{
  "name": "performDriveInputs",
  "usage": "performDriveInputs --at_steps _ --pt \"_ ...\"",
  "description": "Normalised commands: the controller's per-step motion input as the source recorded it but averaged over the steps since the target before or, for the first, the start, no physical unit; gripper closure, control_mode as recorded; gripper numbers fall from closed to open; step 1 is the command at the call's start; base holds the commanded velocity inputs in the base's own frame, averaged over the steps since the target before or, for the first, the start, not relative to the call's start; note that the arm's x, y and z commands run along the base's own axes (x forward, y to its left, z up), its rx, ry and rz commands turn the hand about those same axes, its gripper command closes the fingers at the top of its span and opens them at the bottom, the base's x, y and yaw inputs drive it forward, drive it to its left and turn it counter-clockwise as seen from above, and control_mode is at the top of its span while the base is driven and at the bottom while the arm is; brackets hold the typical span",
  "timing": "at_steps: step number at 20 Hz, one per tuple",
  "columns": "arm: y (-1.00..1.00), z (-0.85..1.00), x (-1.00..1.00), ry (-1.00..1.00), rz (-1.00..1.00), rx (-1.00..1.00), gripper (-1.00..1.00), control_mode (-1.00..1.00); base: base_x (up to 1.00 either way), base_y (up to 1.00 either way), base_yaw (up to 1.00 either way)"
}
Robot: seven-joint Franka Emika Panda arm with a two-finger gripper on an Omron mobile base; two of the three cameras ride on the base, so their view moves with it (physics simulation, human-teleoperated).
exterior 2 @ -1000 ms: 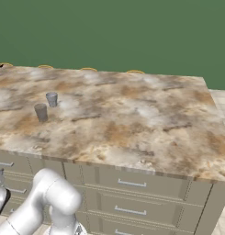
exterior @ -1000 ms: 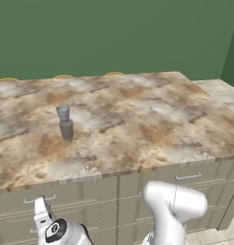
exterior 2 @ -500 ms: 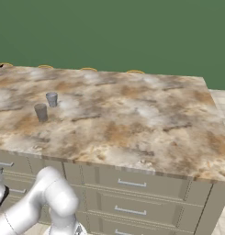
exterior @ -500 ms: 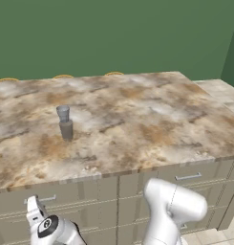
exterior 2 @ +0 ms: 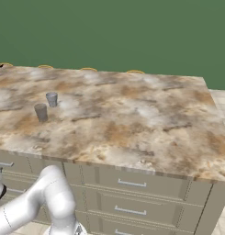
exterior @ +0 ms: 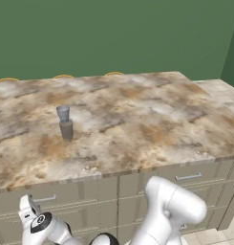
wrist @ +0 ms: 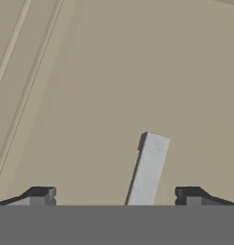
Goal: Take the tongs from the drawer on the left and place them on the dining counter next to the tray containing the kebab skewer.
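Observation:
The dining counter (exterior: 137,119) of mottled beige and brown stone spreads across both base views. Under its near edge sit beige drawers; the left drawer (exterior: 70,194) is closed, with a silver bar handle (exterior: 44,198). My hand is low in front of that drawer, at the bottom left of the left base view. In the hand view my gripper (wrist: 116,194) stands open, close to the beige drawer front (wrist: 113,72), and the end of the silver handle (wrist: 149,170) lies between the fingertips (wrist: 42,194). The tongs are hidden. A dark bit of what is likely the tray with the kebab skewer shows at the far left edge of the right base view.
Two small grey cups (exterior: 65,122) (exterior 2: 46,105) stand on the left part of the counter. More drawers with silver handles (exterior: 187,177) (exterior 2: 131,183) run to the right. Yellow seat tops (exterior: 63,76) show at the counter's far edge before a green wall.
My hand has shifted slightly left, low in front of the left drawer, and the elbow has followed. The gripper stays open and the counter items have not moved.

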Motion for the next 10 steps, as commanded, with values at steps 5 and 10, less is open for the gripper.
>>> performDriveInputs --at_steps 5,10 --pt "0.05 -0.49 0.24 0.00 0.00 0.00 -1.00 -1.00 0.00 0.00 0.00" --pt "0.00 -0.03 0.02 0.00 0.00 0.00 1.00 -1.00 0.00 0.00 0.00"
